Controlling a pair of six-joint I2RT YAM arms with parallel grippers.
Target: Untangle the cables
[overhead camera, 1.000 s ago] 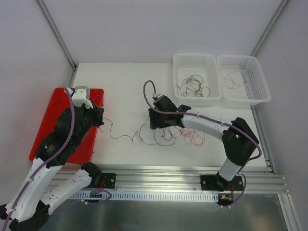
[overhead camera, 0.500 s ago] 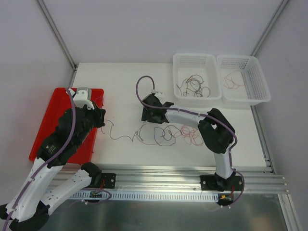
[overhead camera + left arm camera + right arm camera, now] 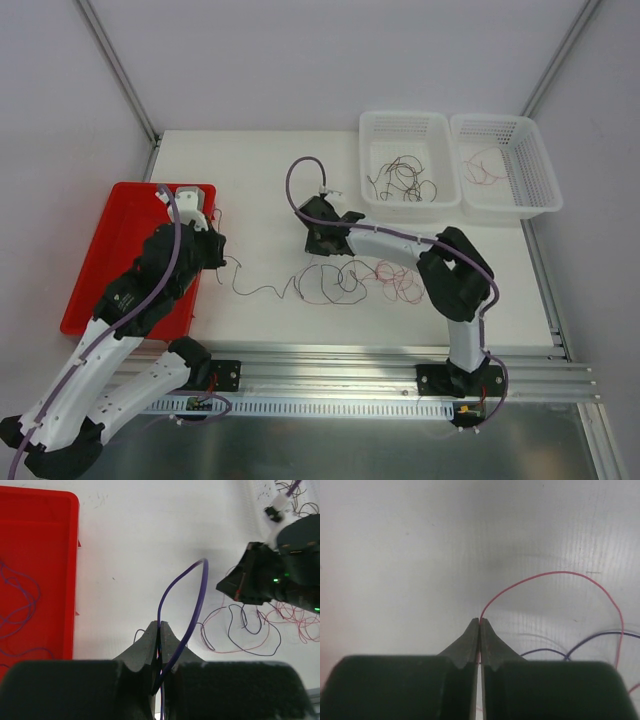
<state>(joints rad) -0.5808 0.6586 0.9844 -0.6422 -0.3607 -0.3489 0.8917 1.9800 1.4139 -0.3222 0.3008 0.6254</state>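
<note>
At the centre of the white table point(image 3: 250, 170), a loose tangle of thin dark and pink-red cables point(image 3: 345, 280) lies between the two arms. Since half a second ago the left arm has swung toward 3 o'clock, to the edge of the flat red plastic tray point(image 3: 105, 250), and the right arm has edged slightly the same way. The left gripper point(image 3: 160, 626) is clenched on a thin purple wire point(image 3: 197, 592) that arches over the table. The right gripper point(image 3: 480, 621) is pinched tight on a pink-red wire point(image 3: 545, 574). Only the wrist views show these grips; the overhead view hides both pairs of fingertips. The left wrist view also shows purple strands point(image 3: 20, 600) lying in the tray. Only the overhead view shows two white plastic mesh baskets point(image 3: 408, 208) at 1 o'clock, with dark wires in the left one and red ones in the right.
</note>
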